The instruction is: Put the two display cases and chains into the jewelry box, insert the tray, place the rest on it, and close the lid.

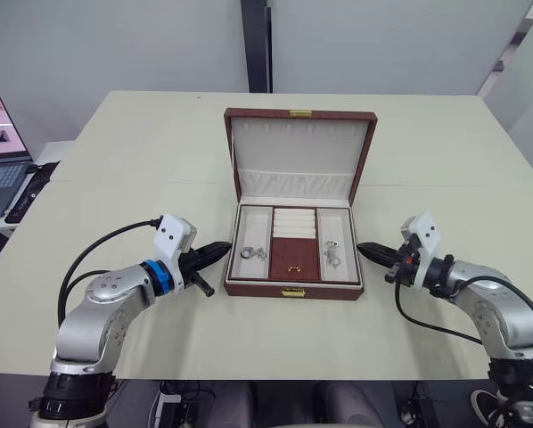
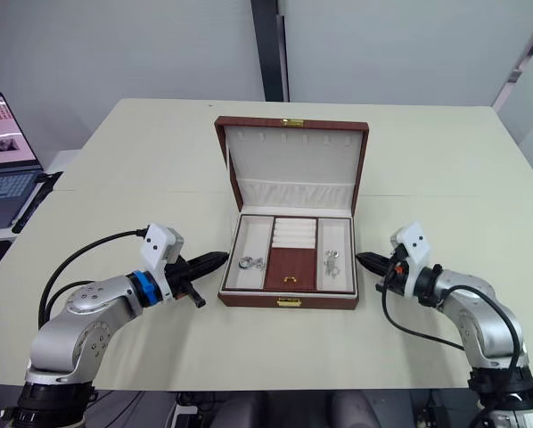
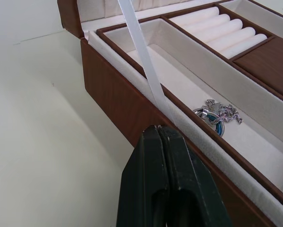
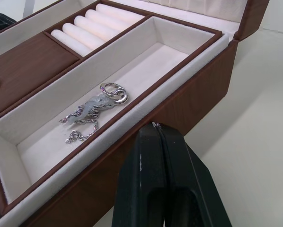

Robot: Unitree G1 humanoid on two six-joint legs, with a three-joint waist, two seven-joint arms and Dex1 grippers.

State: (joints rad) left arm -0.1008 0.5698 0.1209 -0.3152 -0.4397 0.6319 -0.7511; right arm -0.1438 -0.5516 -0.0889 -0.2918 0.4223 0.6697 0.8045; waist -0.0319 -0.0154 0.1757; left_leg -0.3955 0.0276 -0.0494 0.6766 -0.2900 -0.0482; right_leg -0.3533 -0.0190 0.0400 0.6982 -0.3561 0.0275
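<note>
Both grippers closed and empty, left gripper [image 1: 220,251] and right gripper [image 1: 366,251] flanking open jewelry box [image 1: 295,287], tray [image 1: 295,244] inserted.

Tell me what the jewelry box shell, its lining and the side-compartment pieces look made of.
Jewelry box shell: reddish-brown wood or wood-look veneer, faint grain, satin sheen. Lining: cream fabric, probably velvet or suede-like, matte and soft-edged. Left piece and right piece: silvery metal chain and rings, glinting; alloy unclear.

Pale table [image 1: 115,160], open jewelry box [image 1: 295,287] at centre
</note>
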